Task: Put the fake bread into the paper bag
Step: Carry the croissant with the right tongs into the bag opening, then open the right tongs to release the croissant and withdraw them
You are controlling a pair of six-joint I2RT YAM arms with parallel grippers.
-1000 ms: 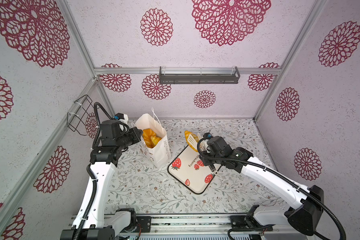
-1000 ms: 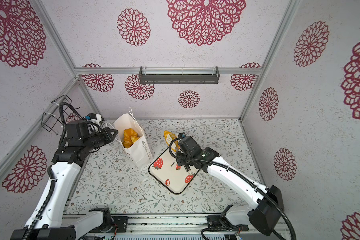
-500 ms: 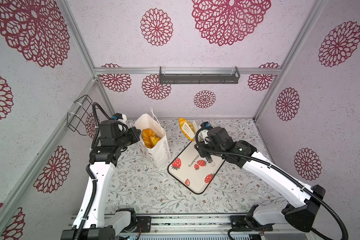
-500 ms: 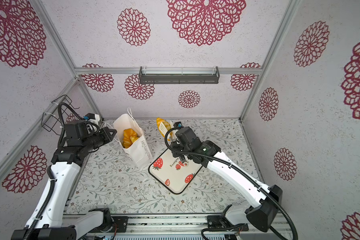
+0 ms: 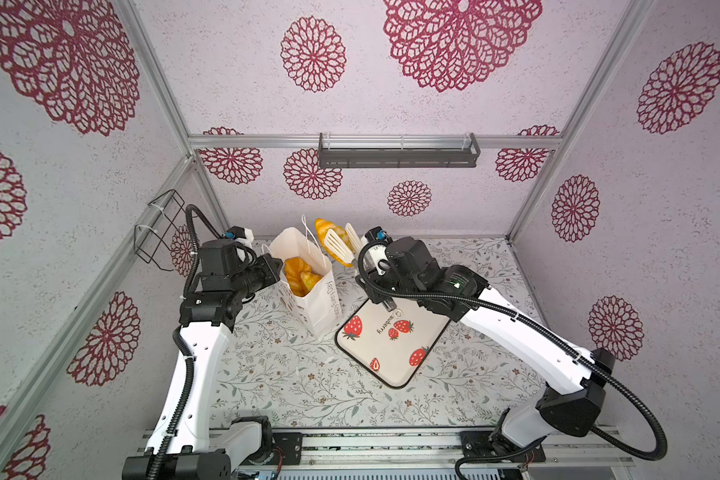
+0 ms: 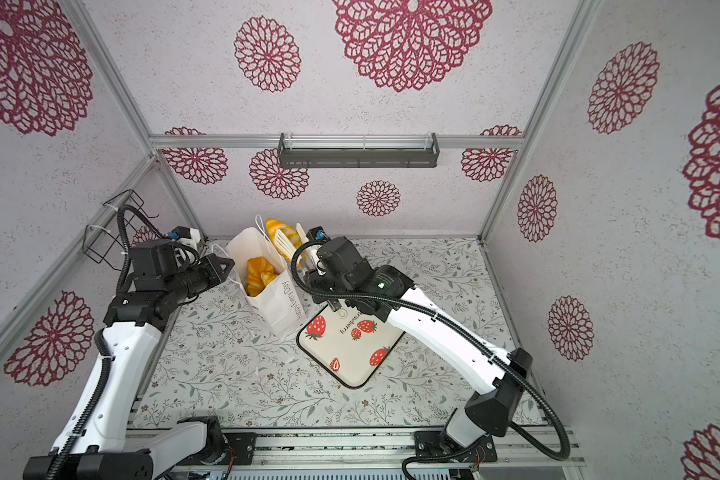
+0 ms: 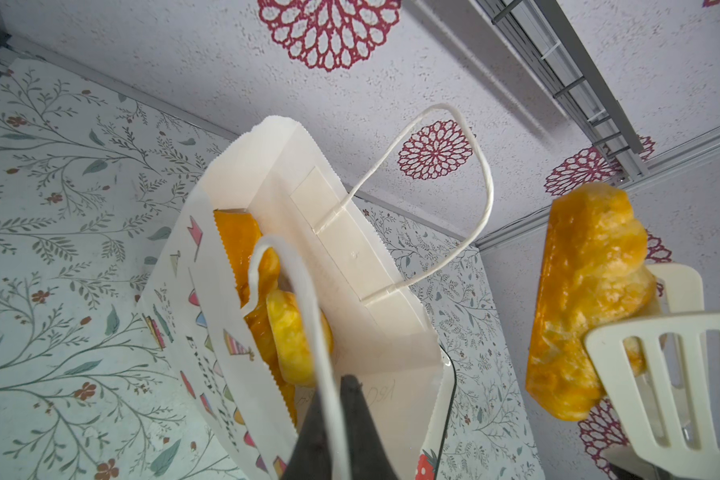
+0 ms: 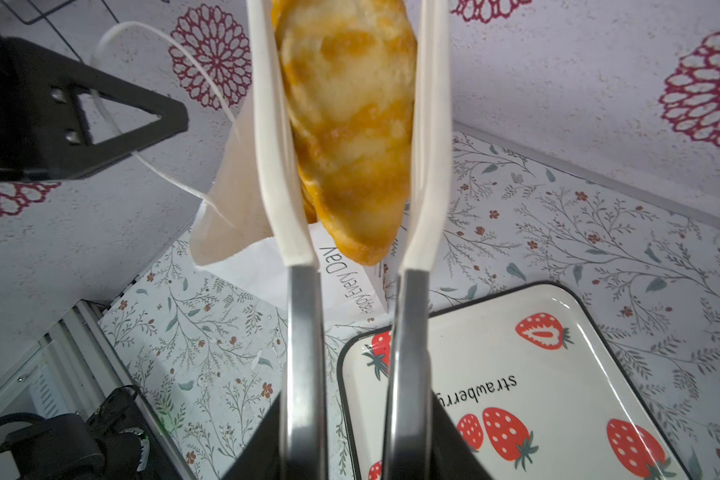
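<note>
Golden fake bread (image 8: 346, 124) clamped between white paddles of the right gripper (image 5: 343, 244)
The left wrist view shows the left gripper (image 7: 335, 399) pinching the cord handle (image 7: 304, 299) of the paper bag (image 7: 350, 249)

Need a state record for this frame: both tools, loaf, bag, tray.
left tool: shut on near handle of paper bag
right tool: shut on tongs
plaited loaf: clamped in the tongs, raised beside the bag's mouth, not in yet
bag: standing, mouth open, golden pastries inside
tray: on the table beside the bag, no bread visible on it
</note>
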